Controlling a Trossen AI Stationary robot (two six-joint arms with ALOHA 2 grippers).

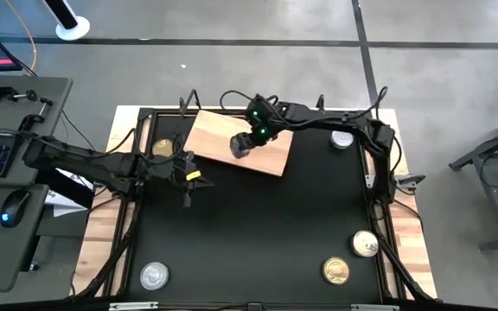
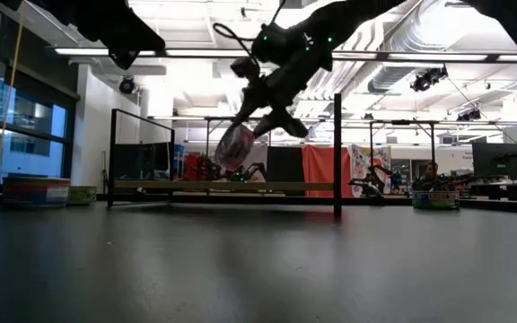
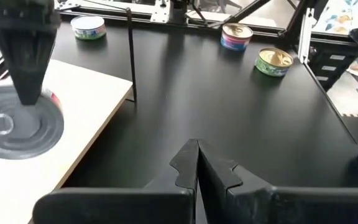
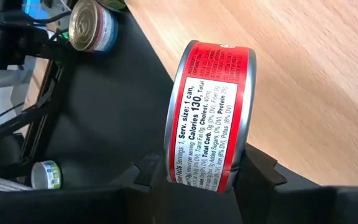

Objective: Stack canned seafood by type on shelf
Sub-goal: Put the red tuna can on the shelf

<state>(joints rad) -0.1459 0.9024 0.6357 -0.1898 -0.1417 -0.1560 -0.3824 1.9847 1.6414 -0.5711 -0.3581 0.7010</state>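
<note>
The shelf [image 1: 266, 154] is a light wooden board on thin black legs [image 2: 337, 152] at the table's far side. My right gripper [image 1: 242, 145] hovers over its middle, shut on a red-labelled tin [image 4: 207, 118] with a silver top [image 3: 17, 124]. A gold-topped tin [image 1: 162, 148] stands on the table just left of the shelf. Other tins stand at the far right [image 1: 342, 138], near left [image 1: 154, 276] and near right [image 1: 335, 270] [image 1: 366, 244]. My left gripper [image 1: 187, 180] [image 3: 197, 163] is shut and empty, over the table near the shelf's left near corner. My right gripper pinches the red tin between its two fingers [image 4: 260, 171], one on the silver top [image 3: 27, 93] and the other on the opposite flat face. The fingers come from above, slanting down. The tin is lifted clear above the shelf, tilted towards standing on its rim [image 2: 234, 145].
Bare black table lies between the shelf and the near tins [image 1: 258, 233]. The table frame's rails run along the left and right edges [image 1: 379, 173]. A desk with keyboard and mouse [image 1: 11, 207] stands beyond the left edge.
</note>
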